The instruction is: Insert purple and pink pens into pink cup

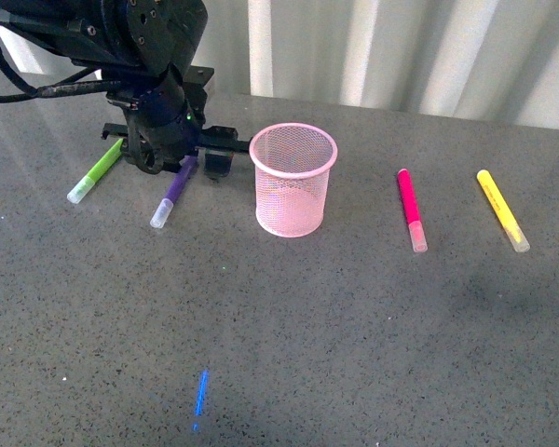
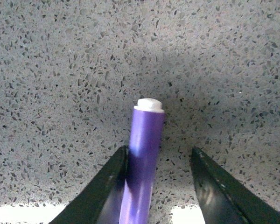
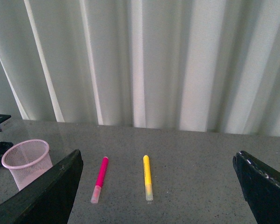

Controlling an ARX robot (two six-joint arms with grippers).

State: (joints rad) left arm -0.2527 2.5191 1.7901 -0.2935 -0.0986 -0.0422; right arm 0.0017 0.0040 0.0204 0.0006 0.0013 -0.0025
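Nearest the camera, a small blue streak of light [image 1: 201,391] marked the grey speckled table [image 1: 354,354]. Farther back, near the middle, the pink cup [image 1: 293,182] stood upright with nothing visible inside it. To its left the purple pen [image 1: 172,194] lay flat on the table, pale cap toward the camera. The left end effector [image 1: 182,154] was lowered over its barrel. In the left wrist view its fingers [image 2: 109,186] were closing, straddling the barrel; one finger touched it and a gap showed at the other. A lime-green marker [image 1: 95,173] lay just left of the purple pen. Right of the cup, well apart from it, the pink pen [image 1: 411,209] lay flat, cap toward the camera, with a yellow marker [image 1: 502,209] farther right. The right end effector [image 3: 157,161] was spread wide, grasping nothing, looking toward those two pens. A white pleated curtain [image 1: 401,47] hung behind the table.
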